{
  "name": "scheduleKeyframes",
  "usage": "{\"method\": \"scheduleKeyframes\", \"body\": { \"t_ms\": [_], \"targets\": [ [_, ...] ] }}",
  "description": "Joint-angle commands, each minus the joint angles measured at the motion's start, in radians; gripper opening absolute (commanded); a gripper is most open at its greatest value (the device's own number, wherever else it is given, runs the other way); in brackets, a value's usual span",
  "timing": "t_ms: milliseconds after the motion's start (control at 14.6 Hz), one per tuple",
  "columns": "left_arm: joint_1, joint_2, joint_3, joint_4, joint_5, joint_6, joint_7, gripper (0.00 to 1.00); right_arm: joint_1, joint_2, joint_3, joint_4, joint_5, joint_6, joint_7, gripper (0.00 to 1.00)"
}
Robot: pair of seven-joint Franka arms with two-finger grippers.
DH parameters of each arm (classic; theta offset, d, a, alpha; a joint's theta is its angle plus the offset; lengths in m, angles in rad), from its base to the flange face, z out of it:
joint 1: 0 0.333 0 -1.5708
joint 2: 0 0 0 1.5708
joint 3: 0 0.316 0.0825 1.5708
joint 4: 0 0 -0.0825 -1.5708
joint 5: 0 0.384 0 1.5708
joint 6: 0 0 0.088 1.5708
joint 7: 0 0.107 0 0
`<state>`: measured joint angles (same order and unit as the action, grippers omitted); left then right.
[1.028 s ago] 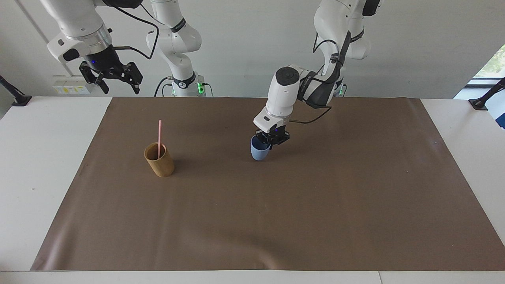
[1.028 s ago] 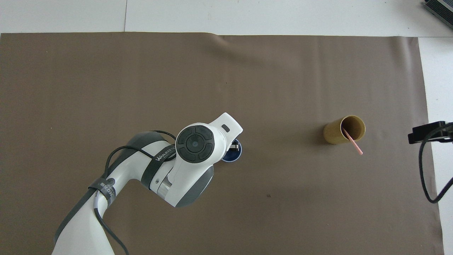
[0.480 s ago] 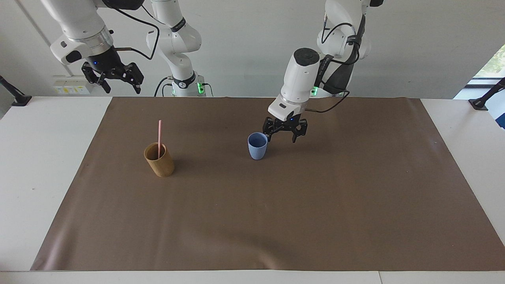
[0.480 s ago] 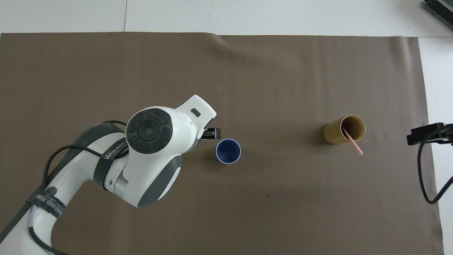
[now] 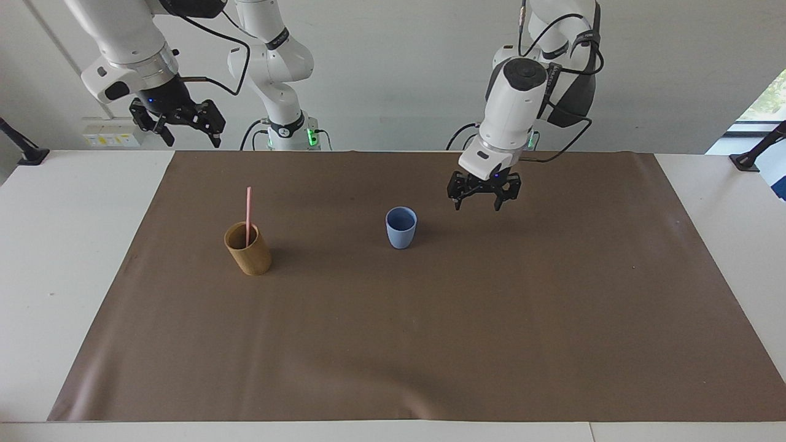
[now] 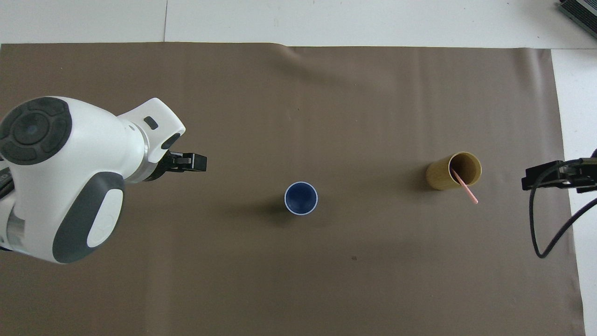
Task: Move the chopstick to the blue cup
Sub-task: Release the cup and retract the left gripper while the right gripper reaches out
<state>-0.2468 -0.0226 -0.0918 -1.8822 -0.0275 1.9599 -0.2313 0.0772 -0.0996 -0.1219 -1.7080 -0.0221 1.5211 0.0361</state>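
The blue cup (image 5: 401,227) (image 6: 301,198) stands upright and empty at the middle of the brown mat. The pale pink chopstick (image 5: 248,215) (image 6: 464,185) leans inside the tan cylinder cup (image 5: 248,249) (image 6: 453,171), toward the right arm's end of the table. My left gripper (image 5: 478,201) hangs open and empty above the mat, off to the side of the blue cup toward the left arm's end; in the overhead view only one finger (image 6: 189,162) shows past the wrist. My right gripper (image 5: 184,132) hangs open and empty high over the table's edge by its base; it also shows at the overhead view's edge (image 6: 545,177).
The brown mat (image 5: 430,344) covers most of the white table (image 5: 55,258). A cable loops down from the right wrist (image 6: 541,233).
My left gripper has let go of the blue cup, opened, risen and drawn back toward its own end of the table. The cup stays upright. The right gripper has shifted only slightly.
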Motion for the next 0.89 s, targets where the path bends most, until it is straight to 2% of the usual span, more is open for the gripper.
{"method": "scheduleKeyframes", "body": {
  "t_ms": [0,206,411,617,823],
  "targets": [
    [0.070,-0.002,-0.011,0.127,0.029,-0.105,0.068,1.00,0.007,-0.017,-0.004,-0.067,0.024,0.063,0.033,1.00],
    [0.154,-0.011,-0.008,0.262,0.049,-0.267,0.211,1.00,0.009,-0.006,-0.005,-0.116,0.069,0.122,0.076,1.00],
    [0.199,0.007,-0.006,0.391,0.046,-0.428,0.245,1.00,0.009,0.000,-0.005,-0.137,0.071,0.122,0.119,1.00],
    [0.198,0.012,-0.006,0.434,0.052,-0.531,0.247,1.00,0.007,0.023,-0.005,-0.150,0.082,0.129,0.139,1.00],
    [0.196,-0.005,-0.009,0.422,0.043,-0.550,0.248,1.00,0.006,0.104,-0.005,-0.156,0.160,0.172,0.172,1.00]
  ]
}}
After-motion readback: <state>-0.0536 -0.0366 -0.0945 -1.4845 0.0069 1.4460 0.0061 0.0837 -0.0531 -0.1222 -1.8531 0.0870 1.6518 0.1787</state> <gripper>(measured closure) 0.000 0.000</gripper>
